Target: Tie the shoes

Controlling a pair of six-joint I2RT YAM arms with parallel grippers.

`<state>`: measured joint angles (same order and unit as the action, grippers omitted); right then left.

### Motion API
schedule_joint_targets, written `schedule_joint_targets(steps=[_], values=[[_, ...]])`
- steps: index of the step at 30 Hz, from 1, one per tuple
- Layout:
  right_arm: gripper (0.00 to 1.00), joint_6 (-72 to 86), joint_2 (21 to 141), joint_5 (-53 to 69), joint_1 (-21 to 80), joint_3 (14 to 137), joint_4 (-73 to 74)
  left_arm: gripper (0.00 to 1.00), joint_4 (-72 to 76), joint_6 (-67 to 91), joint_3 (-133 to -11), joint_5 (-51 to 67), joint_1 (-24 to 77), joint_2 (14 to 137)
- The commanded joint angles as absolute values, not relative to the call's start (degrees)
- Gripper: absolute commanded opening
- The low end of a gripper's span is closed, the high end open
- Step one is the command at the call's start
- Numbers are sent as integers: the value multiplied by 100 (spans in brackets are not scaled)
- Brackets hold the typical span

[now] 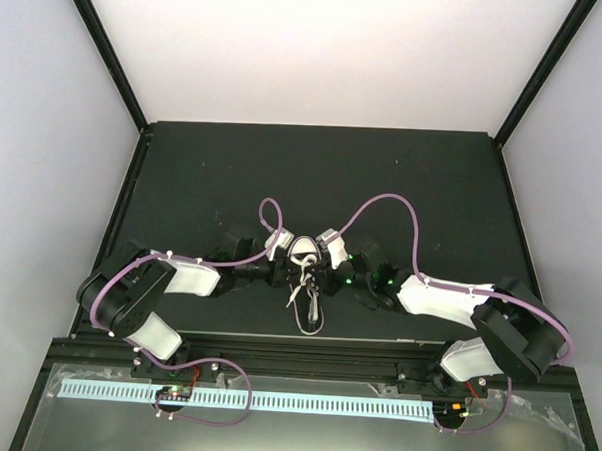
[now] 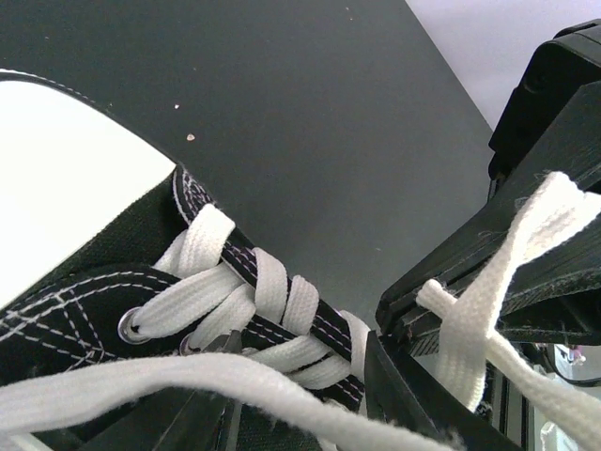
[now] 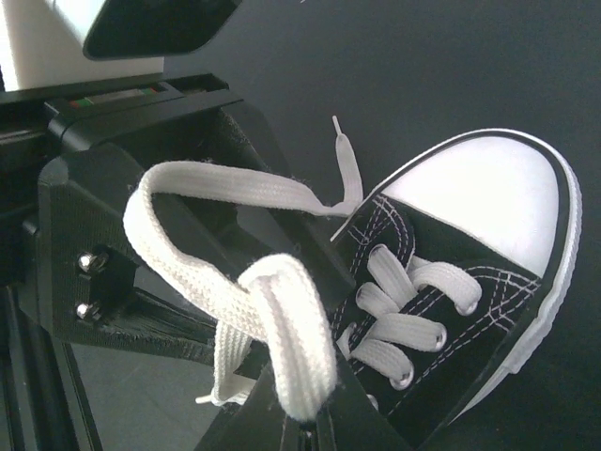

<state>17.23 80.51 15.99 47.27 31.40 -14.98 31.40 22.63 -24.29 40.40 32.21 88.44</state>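
**Ann:** Two pincers crowded in tight! The right pincer (image 3: 302,420) is clamped hard on a folded loop of the white laces (image 3: 282,319).

**Ben:** And the left pincer (image 2: 291,404)?

**Ann:** Its fingers stand apart, with one strand lying across them. The right wrist view shows a bend of lace draped over its black frame.

**Ben:** Where's the shoe?

**Ann:** The black sneaker (image 1: 303,254) sits on the dark desk (image 1: 233,183), mid-width and toward the near edge, right between both pincers. Its white toe cap (image 3: 488,188) is at the far end, and loose lace trails toward the arm bases.
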Motion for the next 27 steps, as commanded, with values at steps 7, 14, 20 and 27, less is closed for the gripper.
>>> schedule_joint_targets(steps=[7,14,20,27], values=[[2,1936,8067,1525,4709,3190,-1996,38,3608,2182,-2435,4671,3249,8830],[2,1973,8121,1477,4710,3199,-1996,35,3784,2286,-2235,4495,3244,8573],[2,1969,8134,1490,4706,3207,-1995,34,3871,2343,-2119,4566,3245,8457],[2,1969,8181,1577,4710,3234,-2028,35,3765,2296,-2230,4536,3264,8617]])
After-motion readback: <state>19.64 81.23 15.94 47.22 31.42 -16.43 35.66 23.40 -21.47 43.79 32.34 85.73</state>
